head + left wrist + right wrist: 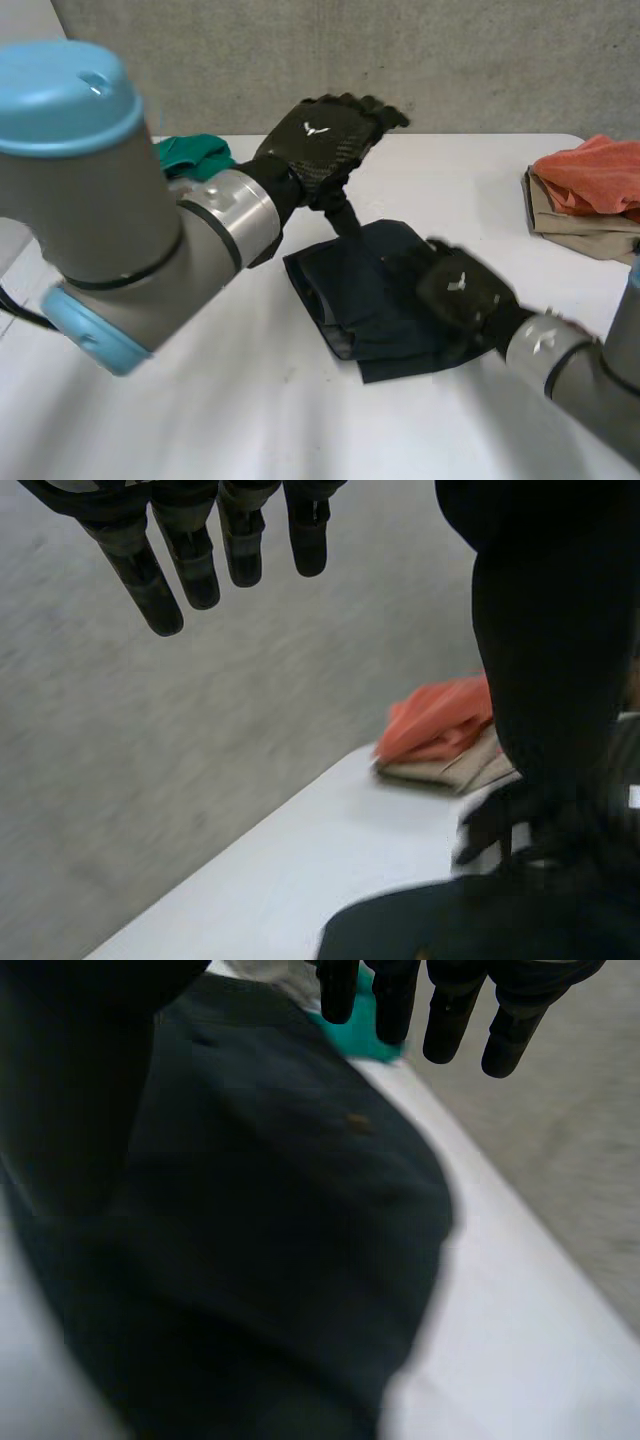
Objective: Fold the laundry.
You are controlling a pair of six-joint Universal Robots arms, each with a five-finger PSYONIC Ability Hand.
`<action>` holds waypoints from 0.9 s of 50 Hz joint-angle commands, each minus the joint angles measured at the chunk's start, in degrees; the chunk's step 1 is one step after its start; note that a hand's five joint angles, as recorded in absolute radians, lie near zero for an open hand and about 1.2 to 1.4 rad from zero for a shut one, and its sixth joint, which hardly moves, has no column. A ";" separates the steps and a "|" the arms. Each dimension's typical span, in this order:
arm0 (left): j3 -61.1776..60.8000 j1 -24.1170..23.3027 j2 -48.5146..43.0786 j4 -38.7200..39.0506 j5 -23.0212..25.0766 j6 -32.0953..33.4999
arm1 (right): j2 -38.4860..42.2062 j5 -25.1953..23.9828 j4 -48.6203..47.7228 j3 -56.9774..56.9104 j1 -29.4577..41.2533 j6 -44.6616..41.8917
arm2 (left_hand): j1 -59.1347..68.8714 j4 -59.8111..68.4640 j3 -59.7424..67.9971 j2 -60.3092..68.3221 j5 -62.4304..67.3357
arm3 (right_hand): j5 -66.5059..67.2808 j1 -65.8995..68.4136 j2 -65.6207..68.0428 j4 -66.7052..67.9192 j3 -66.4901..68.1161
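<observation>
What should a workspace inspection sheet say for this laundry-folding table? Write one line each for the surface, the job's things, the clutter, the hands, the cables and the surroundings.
Surface: white table, no spills seen.
Job's things: dark garment lies mid-table, partly folded, with uneven edges.
Clutter: green cloth sits at the far left of the table; orange cloth lies on a beige cloth at the right edge.
Hands: left hand is raised over the garment's far edge, fingers straight; right hand is low over the garment's near right part, fingers straight.
Cables: nothing seen across the laundry.
Surroundings: grey wall stands behind the table.
</observation>
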 commanded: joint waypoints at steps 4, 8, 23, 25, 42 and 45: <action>-0.08 1.84 0.78 -3.05 15.33 -4.37 | 1.97 -7.49 -3.38 6.12 -4.69 -0.91 | 2.04 1.68 1.10 1.54 0.55 | -2.50 0.82 0.45 -2.47 -1.64; -0.08 1.93 0.08 -2.88 13.14 -4.46 | 4.87 -7.23 -7.86 5.51 -4.69 -0.56 | 1.88 1.51 0.93 1.37 0.38 | -2.50 0.82 0.45 -2.47 -1.64; -0.17 2.19 -1.33 -1.82 10.76 -7.98 | 11.73 -6.96 -12.35 2.17 -4.52 -0.03 | 1.88 1.51 0.93 1.37 0.38 | -1.25 2.07 1.70 -1.23 -0.39; -0.17 2.19 -1.42 -1.82 10.76 -7.98 | 12.26 -6.96 -12.44 1.56 -4.52 -0.03 | 1.88 1.51 0.93 1.37 0.38 | 3.44 6.76 6.39 3.47 4.31; -2.28 2.19 -0.72 -1.03 10.85 -8.07 | 14.89 -3.01 -13.32 -5.03 0.22 4.01 | 1.88 1.51 0.93 1.37 0.38 | 8.00 11.32 10.95 8.03 8.86; -2.81 2.54 -0.72 -0.94 10.85 -8.07 | 16.03 -1.87 -13.32 -7.22 1.36 4.89 | 1.88 1.51 0.93 1.37 0.38 | 11.20 14.52 14.14 11.22 12.06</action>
